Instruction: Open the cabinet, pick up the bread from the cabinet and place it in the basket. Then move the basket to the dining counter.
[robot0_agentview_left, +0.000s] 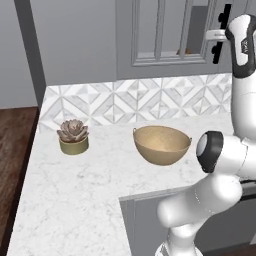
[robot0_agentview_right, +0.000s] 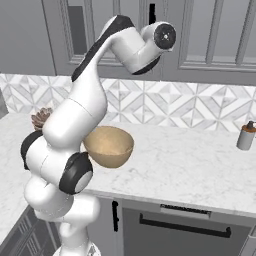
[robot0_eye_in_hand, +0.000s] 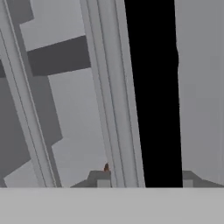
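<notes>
- The basket (robot0_agentview_left: 162, 144) sits empty on the marble tabletop (robot0_agentview_left: 75, 200), at about 6 o'clock below the cabinet, so nothing has been placed in it yet.
- A potted succulent (robot0_agentview_left: 73, 136) stands well apart at the basket's 9 o'clock; a soap bottle (robot0_agentview_right: 245, 135) stands far off at its 3 o'clock. Neither blocks the work.
- The cabinet (robot0_agentview_left: 165, 30) door looks closed, so opening it is step 1 and not yet done.
- The hand (robot0_eye_in_hand: 144, 183) is up at the black handle (robot0_eye_in_hand: 153, 87), with 1 fingertip on either side; I cannot tell whether it grips the bar.
- The bread (robot0_agentview_left: 189, 51) shows as a small brown speck behind the glass, low inside the cabinet.
- Left: open, pick, place, carry the basket.
</notes>
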